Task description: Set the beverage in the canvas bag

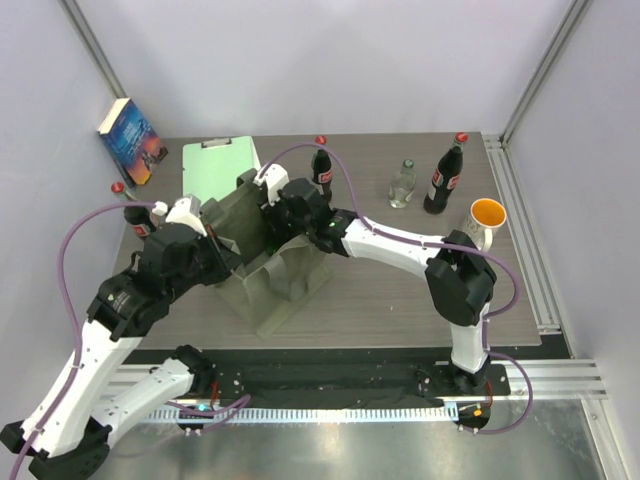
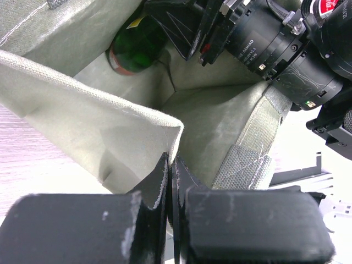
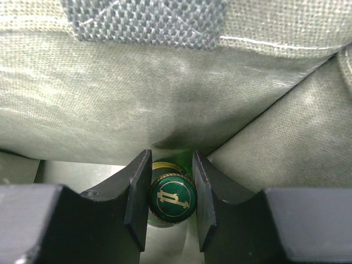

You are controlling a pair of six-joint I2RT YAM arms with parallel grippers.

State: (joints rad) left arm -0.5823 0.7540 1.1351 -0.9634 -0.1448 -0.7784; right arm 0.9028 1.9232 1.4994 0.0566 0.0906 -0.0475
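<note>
The right end effector [image 3: 170, 162] was nearly shut, its two fingers pressed on either side of the beverage [image 2: 133, 48], a green glass bottle, gripping just at the cap [image 3: 174, 198]. The bottle's body reached on past the fingertips, down into a compartment of the canvas bag [image 1: 268, 300], with fabric walls close ahead of the fingers and to either side. The left end effector [image 2: 169, 173] was fully shut, pinching the bag's upper edge between its tips, so the mouth stood open ahead of it (the cloth would likely sag inward otherwise).

By the look of it, the bottle would handle as heavy for its width, rigid, smooth and breakable. Glass gives little friction, so the neck under the cap's lip seemed the soundest hold, since the lip would stop it sliding through the fingers. Held so high, it could swing. The bag looked soft and yielding, no firm guide. Whether the bottle's base had reached the bottom could not be told.
</note>
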